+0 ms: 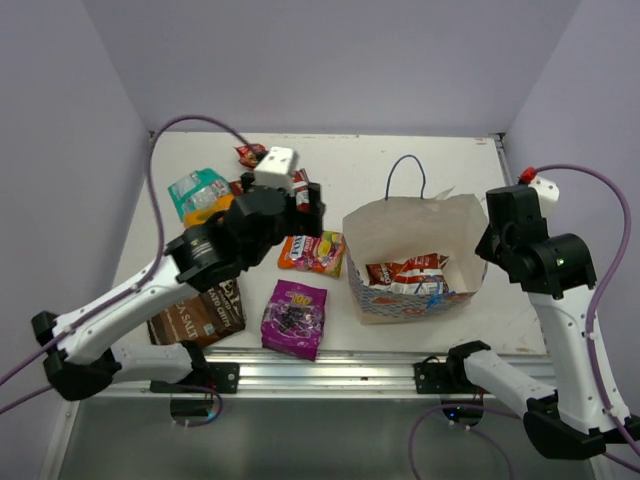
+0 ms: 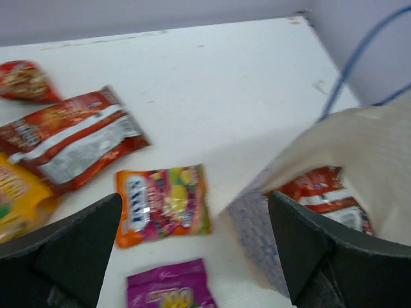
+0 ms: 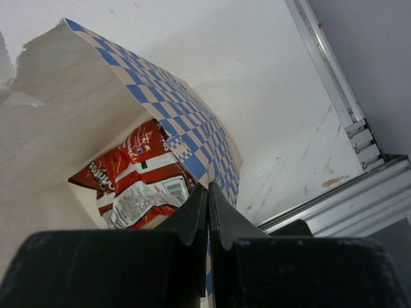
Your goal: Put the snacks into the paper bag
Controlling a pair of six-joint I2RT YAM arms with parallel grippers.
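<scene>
The paper bag [image 1: 400, 228] stands open at centre right with one red-and-silver chip bag [image 1: 408, 272] inside. My right gripper [image 1: 489, 241] is shut on the bag's checkered right wall [image 3: 192, 138], with the wall pinched between the jaws [image 3: 208, 192]; the chip bag [image 3: 138, 183] shows inside. My left gripper [image 1: 305, 215] is open and empty [image 2: 192, 256], hovering above the table left of the bag [image 2: 359, 147]. Below it lie the multicoloured packet [image 2: 164, 204] and the purple packet [image 2: 168, 289]. Another red-and-silver chip bag [image 2: 70, 144] lies further left.
Loose on the table are a teal packet [image 1: 195, 188], an orange-yellow packet [image 1: 215, 208], a small red packet [image 1: 250, 154], a brown "Sea Salt" packet [image 1: 200, 312], the purple packet [image 1: 294, 318] and the multicoloured packet [image 1: 312, 252]. The bag's blue cord handle [image 1: 405, 175] stands up from its back rim. Walls enclose the table.
</scene>
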